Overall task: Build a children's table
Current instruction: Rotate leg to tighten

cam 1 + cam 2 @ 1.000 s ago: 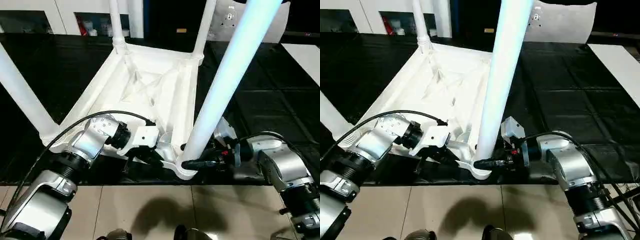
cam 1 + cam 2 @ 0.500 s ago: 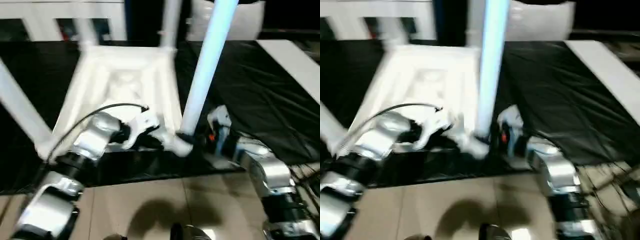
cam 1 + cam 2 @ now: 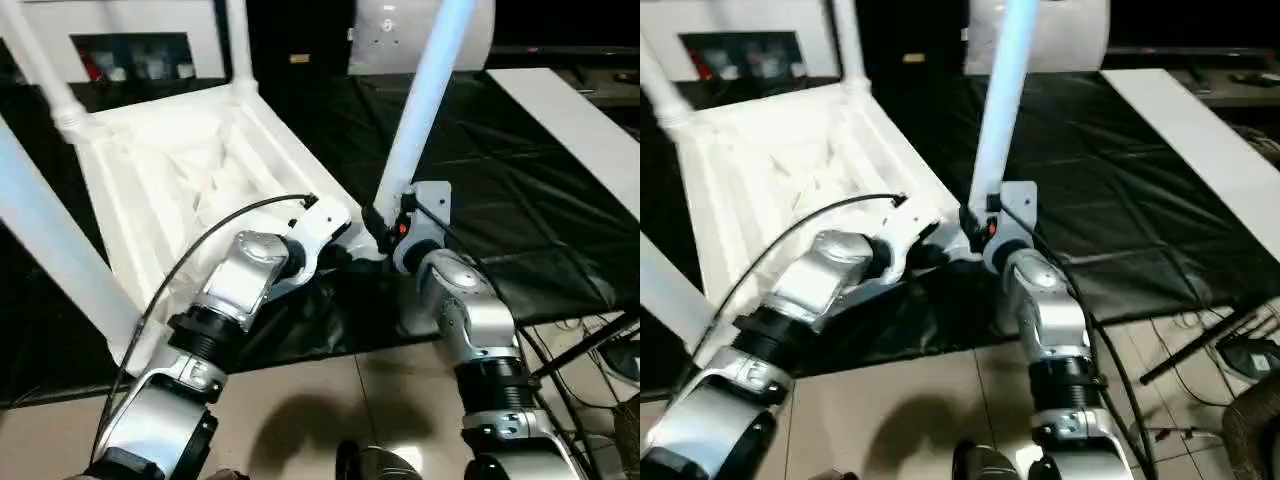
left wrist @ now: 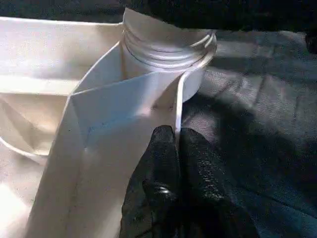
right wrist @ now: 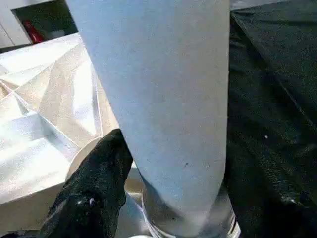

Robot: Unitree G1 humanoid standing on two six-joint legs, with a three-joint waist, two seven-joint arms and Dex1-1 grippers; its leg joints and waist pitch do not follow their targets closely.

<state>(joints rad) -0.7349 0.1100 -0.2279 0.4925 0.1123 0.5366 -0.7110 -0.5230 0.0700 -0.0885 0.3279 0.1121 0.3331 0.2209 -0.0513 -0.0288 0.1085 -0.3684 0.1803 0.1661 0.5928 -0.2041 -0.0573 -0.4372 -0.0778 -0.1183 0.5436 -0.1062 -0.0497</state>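
The children's table lies upside down on the black mat, its ribbed white top (image 3: 150, 170) facing up with legs standing in the corner sockets. My left gripper (image 4: 177, 144) is shut on the thin rim of the top, right beside the near corner socket (image 4: 166, 47). The leg (image 3: 420, 100) in that socket rises tall and tilts slightly to the right. At its base sits my right gripper (image 3: 378, 222), shut on the leg, with one black finger (image 5: 96, 191) pressed against its side. A second leg (image 3: 40, 250) stands at the near left and others (image 3: 238, 45) at the back.
A flat white board (image 3: 570, 110) lies on the mat (image 3: 500, 200) at the right. White cabinets (image 3: 140, 20) line the back. Cables and a dark rod (image 3: 590, 330) lie on the tiled floor (image 3: 300, 400) at the near right.
The whole picture has swung and tilted, so the camera has moved. Both grippers remain at the same table corner, the left on the rim and the right at the leg's base.
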